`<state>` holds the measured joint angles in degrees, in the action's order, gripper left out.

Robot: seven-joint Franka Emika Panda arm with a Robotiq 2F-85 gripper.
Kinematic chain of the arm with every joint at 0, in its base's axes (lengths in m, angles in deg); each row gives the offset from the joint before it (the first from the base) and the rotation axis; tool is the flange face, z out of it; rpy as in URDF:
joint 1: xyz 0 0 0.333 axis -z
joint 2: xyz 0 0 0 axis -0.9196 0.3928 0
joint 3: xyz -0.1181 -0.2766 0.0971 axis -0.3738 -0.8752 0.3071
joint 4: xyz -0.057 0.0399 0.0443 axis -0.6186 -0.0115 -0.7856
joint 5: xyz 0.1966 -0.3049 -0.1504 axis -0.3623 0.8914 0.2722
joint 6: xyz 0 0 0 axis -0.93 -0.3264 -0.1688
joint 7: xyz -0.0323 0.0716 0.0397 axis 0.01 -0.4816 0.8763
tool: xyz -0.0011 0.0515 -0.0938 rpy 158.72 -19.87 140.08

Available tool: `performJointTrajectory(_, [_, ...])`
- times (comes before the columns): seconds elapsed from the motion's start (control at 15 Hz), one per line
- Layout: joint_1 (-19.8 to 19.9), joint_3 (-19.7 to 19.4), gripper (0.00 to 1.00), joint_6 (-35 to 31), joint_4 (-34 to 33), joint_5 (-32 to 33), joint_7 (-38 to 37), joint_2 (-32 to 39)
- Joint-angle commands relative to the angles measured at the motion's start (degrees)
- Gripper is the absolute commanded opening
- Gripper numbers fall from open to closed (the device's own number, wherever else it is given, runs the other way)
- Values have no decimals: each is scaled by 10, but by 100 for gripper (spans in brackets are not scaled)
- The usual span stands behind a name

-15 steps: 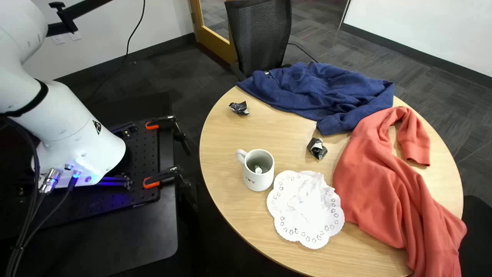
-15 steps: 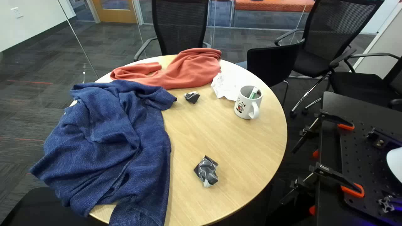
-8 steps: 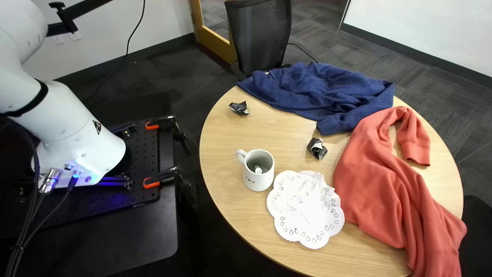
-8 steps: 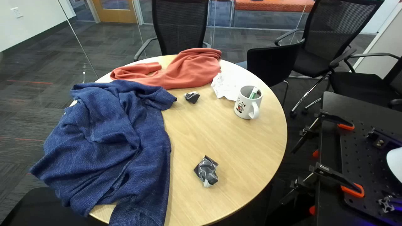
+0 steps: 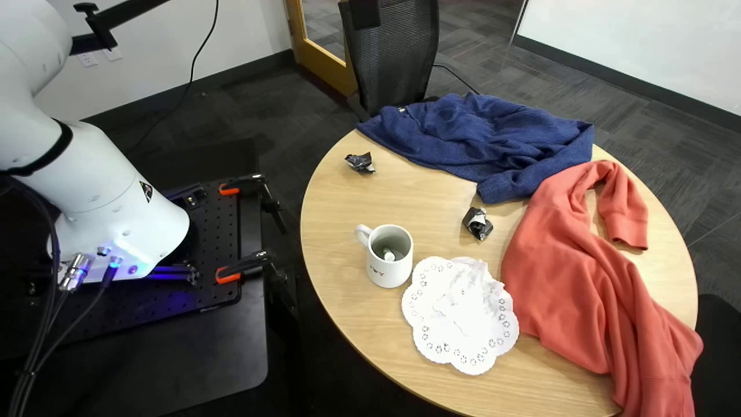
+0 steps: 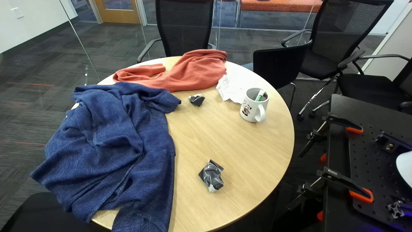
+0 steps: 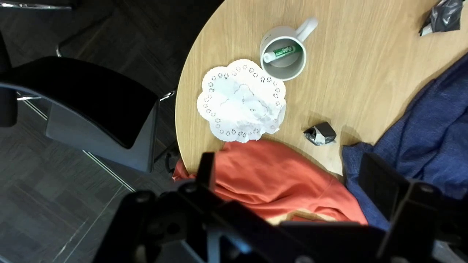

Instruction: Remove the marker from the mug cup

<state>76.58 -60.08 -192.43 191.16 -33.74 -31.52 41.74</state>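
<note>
"Above the round wooden desk (image 7: 351, 73), which step?"
"Approach, likely: my jaws stand apart, empty. The slim green-and-white marker (image 7: 282, 53) leans inside the white ceramic mug (image 6: 252, 108), depth unclear. Next: align above."

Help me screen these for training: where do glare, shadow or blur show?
Glare bleaches the doily in both exterior views; in an exterior view, the table whitens near it; in the wrist view, the gripper looks dark and soft-edged, faint shadows fall beside a black wrapper, and the marker in the mug looks fairly crisp.
</note>
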Motion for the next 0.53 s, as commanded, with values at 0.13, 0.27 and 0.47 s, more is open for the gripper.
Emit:
performJointTrajectory(0.13, [15,37,100,-75,65,-6,-160,22])
performJointTrajectory(0.27, [25,48,100,-112,90,-1,-234,36])
performJointTrajectory(0.47, [43,67,100,-169,121,5,-343,64])
